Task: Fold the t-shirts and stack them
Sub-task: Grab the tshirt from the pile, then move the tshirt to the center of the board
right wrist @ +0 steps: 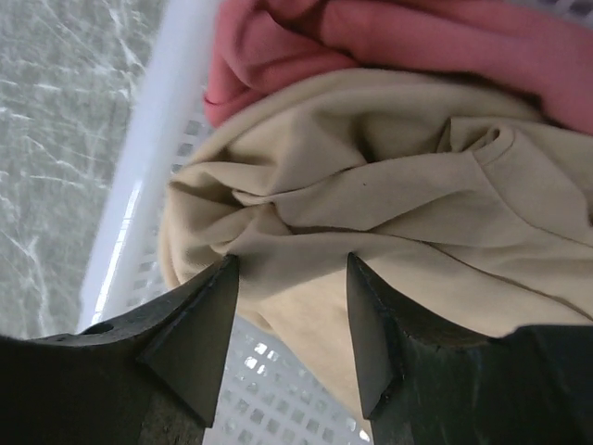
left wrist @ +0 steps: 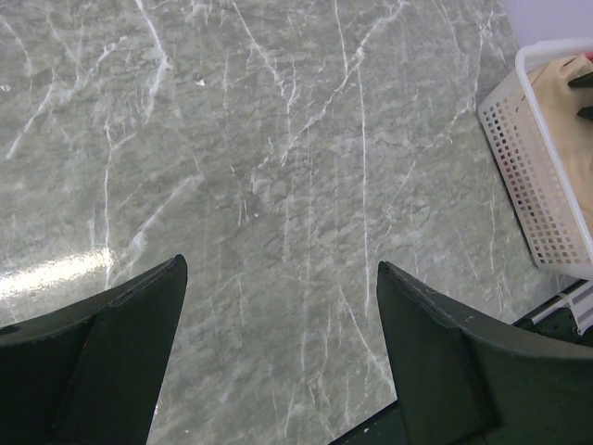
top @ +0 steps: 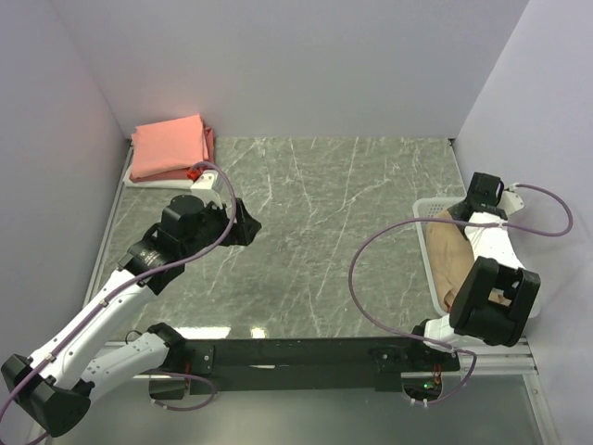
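A crumpled tan t-shirt (right wrist: 398, 185) lies in the white basket (right wrist: 153, 158) with a pink t-shirt (right wrist: 389, 42) beside it. My right gripper (right wrist: 292, 260) is down in the basket, open, its fingertips set either side of a fold of the tan cloth. From above, the tan t-shirt (top: 452, 255) fills the basket (top: 427, 255) at the right edge, under the right gripper (top: 462, 217). A folded salmon-pink t-shirt (top: 170, 146) tops a stack at the back left. My left gripper (top: 248, 225) hangs open over bare marble, with nothing between its fingers (left wrist: 139, 324).
Under the pink top layer of the stack a white layer (top: 148, 181) shows. The left wrist view catches the basket (left wrist: 537, 176) at its right edge. Grey walls close the table on three sides. A purple cable (top: 371, 250) loops over the table's right half.
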You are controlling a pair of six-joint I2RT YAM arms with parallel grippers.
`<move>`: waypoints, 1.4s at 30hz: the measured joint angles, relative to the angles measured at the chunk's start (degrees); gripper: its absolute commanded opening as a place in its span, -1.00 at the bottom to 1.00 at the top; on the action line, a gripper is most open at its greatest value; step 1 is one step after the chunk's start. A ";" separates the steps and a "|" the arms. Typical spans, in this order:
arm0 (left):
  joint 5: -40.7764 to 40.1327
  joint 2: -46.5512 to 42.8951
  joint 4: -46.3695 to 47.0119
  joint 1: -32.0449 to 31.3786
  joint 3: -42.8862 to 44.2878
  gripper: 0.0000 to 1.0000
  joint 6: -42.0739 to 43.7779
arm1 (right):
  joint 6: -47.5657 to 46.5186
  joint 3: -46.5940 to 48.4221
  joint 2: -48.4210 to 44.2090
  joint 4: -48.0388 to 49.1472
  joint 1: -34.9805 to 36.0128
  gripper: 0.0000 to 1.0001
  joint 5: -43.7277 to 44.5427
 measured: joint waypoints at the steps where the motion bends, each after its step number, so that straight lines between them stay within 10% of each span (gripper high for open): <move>1: -0.02 0.02 0.00 0.00 -0.07 0.77 0.02 | 0.44 -1.20 0.00 1.31 0.00 0.12 -0.11; 6: 0.00 1.09 0.00 0.00 -0.07 0.76 0.00 | 1.36 -5.03 0.26 4.87 0.00 -0.15 -0.87; 10: 0.00 1.25 0.02 0.00 -0.17 0.76 0.00 | 1.36 -5.14 0.26 6.05 0.00 -1.00 -2.45; 32: 0.02 1.18 0.00 0.44 -0.17 0.76 -0.09 | -2.19 14.47 -22.97 -7.63 1.09 -1.00 -14.56; 42: -0.55 0.00 0.00 2.16 -0.17 0.78 -0.48 | -4.00 33.99 -22.58 -8.09 29.09 -1.00 -14.43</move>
